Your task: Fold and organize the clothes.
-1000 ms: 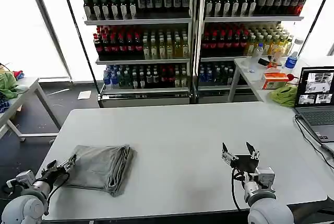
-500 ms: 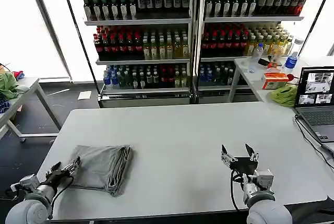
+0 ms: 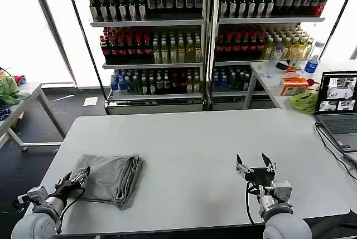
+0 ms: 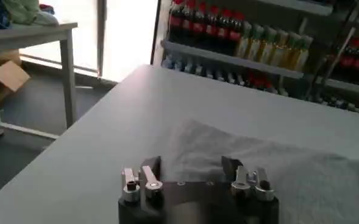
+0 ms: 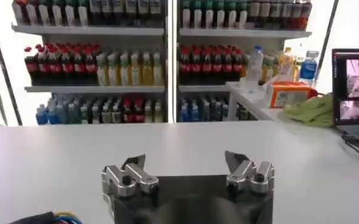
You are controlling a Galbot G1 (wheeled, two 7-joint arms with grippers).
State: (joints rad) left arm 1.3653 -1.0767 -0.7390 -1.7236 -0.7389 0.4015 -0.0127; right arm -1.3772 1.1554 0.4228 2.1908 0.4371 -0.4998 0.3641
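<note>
Folded grey shirt [image 3: 110, 179] just ahead of my left end effector [image 3: 75, 180], fingers spread, empty. Right end effector [image 3: 256, 166] open, empty, over bare bench [image 3: 189, 138].

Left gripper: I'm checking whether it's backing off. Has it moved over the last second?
Yes. The left gripper has slid inward, toward the folded shirt.

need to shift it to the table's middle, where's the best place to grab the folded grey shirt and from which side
Probably the near left corner of the folded light grey cotton shirt, approached from the robot's left. The open left claw sits right at that edge, and the layers lie flat there, while the far-right side bunches into thicker folds. The open right claw hovers well away.
</note>
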